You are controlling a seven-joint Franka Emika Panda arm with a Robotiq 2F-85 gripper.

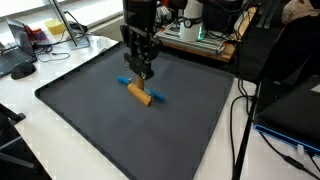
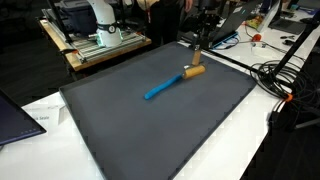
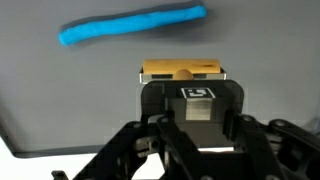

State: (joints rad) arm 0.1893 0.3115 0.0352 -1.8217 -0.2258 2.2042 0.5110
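Note:
My gripper (image 1: 141, 73) (image 2: 197, 58) (image 3: 190, 105) points straight down over the dark grey mat (image 1: 100, 130) (image 2: 150, 135). It is shut on a small tan roller (image 1: 138, 93) (image 2: 195, 71) (image 3: 180, 70). In the wrist view the roller's tan edge shows just past a black tagged face between the fingers. The roller hangs above the mat, but I cannot tell how far above. A blue stick (image 1: 122, 80) (image 2: 163, 88) (image 3: 130, 25) lies flat on the mat. It is apart from the roller in the wrist view.
The mat lies on a white table. A frame with equipment (image 1: 195, 35) (image 2: 100, 40) stands at the mat's far side. Black cables (image 2: 275, 75) (image 1: 240, 130) trail along one edge. A dark laptop (image 2: 12, 115), a mouse (image 1: 22, 70) and a red box (image 1: 35, 33) sit off the mat.

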